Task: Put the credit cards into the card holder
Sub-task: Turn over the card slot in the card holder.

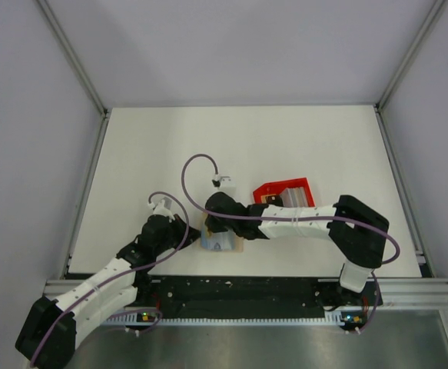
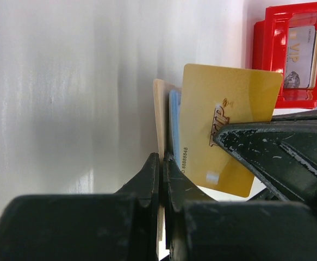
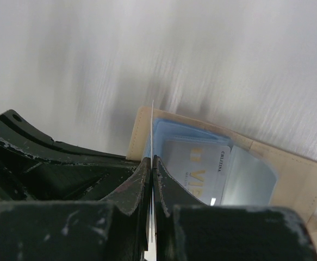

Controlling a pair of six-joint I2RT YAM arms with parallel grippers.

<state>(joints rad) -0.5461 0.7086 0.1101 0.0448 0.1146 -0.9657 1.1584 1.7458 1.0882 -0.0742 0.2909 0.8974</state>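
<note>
The beige card holder (image 1: 225, 245) lies open on the table between the two grippers. My left gripper (image 2: 162, 157) is shut on its beige edge (image 2: 159, 109); pale blue pockets (image 2: 174, 117) show beside it. My right gripper (image 3: 152, 160) is shut on a gold-orange credit card (image 2: 223, 119), held upright on edge over the holder (image 3: 291, 168); in the right wrist view the card shows only as a thin line (image 3: 152, 122). A silver-white VIP card (image 3: 199, 166) sits in a blue pocket. In the top view the left gripper (image 1: 185, 231) and right gripper (image 1: 214, 224) are close together.
A red plastic tray (image 1: 273, 187) stands just right of the holder, under the right forearm, with a silver-white VIP card (image 2: 302, 51) in it; its rim also shows in the left wrist view (image 2: 264, 54). White table is all around, with metal rails at its edges.
</note>
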